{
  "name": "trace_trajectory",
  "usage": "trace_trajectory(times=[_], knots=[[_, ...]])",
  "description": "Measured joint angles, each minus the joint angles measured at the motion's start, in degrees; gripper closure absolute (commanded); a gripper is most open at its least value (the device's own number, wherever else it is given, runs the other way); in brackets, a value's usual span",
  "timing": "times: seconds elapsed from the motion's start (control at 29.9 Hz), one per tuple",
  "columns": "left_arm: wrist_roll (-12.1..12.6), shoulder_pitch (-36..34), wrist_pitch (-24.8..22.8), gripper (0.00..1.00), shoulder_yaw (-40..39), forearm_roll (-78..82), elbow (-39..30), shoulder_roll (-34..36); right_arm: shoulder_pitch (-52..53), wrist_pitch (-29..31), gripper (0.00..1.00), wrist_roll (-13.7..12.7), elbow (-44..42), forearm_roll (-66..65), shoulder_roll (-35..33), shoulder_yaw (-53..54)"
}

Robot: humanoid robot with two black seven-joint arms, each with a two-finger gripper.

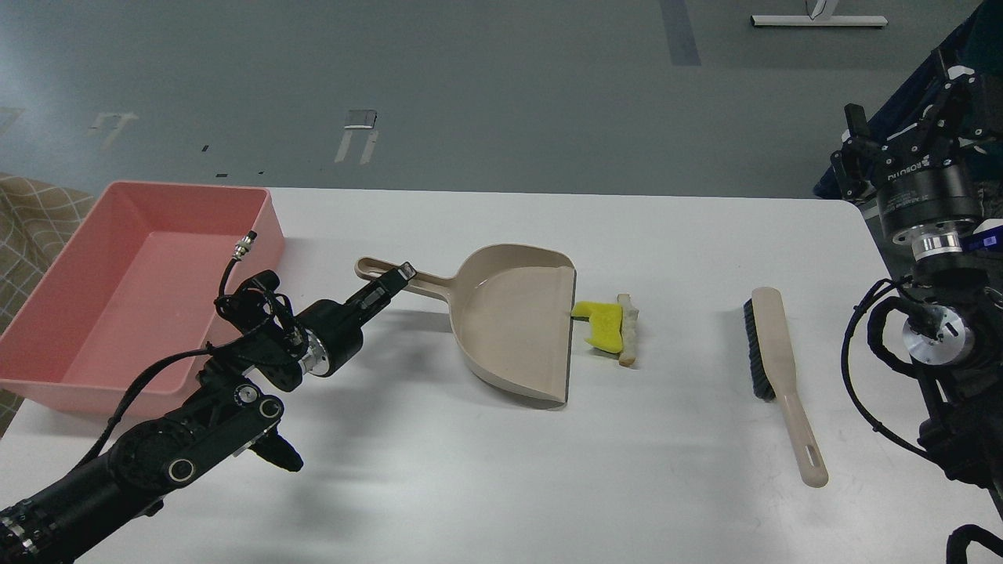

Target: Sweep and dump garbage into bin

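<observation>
The garbage lies mid-table: a yellow notched chunk (602,325) touching a thin whitish slice (628,329), just right of the beige dustpan (513,321) and against its open lip. The pink bin (47,313) stands at the far left. My left gripper (394,280) sits at the dustpan's handle (407,280) and looks closed on it. My right gripper (950,94) is raised off the table's right edge, far from the beige brush (772,352); its fingers are dark and unclear.
The brush with black bristles lies on the right part of the white table (470,486), handle toward me. The table's far edge runs behind the bin and dustpan. Grey floor lies beyond.
</observation>
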Motion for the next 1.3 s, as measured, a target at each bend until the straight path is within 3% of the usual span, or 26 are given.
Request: trace_trajectory(times=[0.27, 0.54, 0.74, 1.1, 1.3], knots=[[1.15, 0.13, -0.01, 1.0, -0.07, -0.26, -0.12, -0.08, 0.17, -0.06, 0.0, 0.0, 0.0, -0.01, -0.01, 0.0], [0.52, 0.16, 0.65, 1.0, -0.07, -0.26, -0.04, -0.62, 0.27, -0.06, 0.0, -0.27, 0.0, -0.21, -0.61, -0.32], [0.32, -0.02, 0.9, 1.0, -0.24, -0.63, -0.43, -0.61, 0.79, -0.13, 0.0, -1.61, 0.83, -0.93, -5.36, -4.98], [0.25, -0.03, 0.93, 1.0, -0.17, -1.58, -0.72, -0.38, 3.33, -0.23, 0.0, -2.51, 10.77, -5.63, -29.43, -31.44], [0.23, 0.14, 0.93, 1.0, -0.19, -1.58, -0.75, -0.21, 2.67, -0.24, 0.0, -2.35, 17.89, -6.88, -43.6, -40.62]])
